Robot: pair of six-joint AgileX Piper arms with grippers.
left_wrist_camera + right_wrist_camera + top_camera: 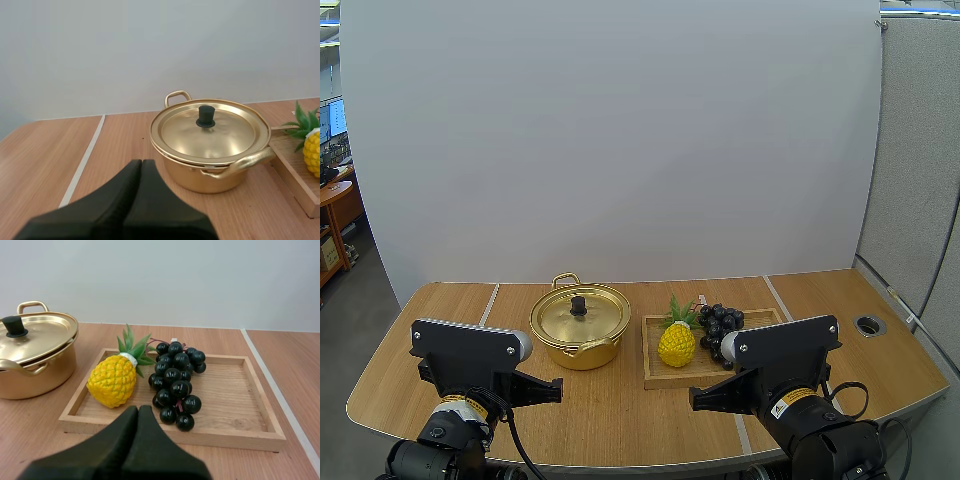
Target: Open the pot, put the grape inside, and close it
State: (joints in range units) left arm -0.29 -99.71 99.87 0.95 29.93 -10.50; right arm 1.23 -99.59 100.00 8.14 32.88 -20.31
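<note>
Closest in, the left gripper has its fingers pressed together into one dark wedge, holding nothing, just short of the gold pot. The lid sits on the pot; thin and slick, it looks light, and its black knob is the sensible place to pinch. Further right, the wooden tray holds a toy pineapple and, beside it, the grapes: smooth round berries likely to slip, so the stem end seems safer. The right gripper, likewise closed and empty, hangs near the tray.
</note>
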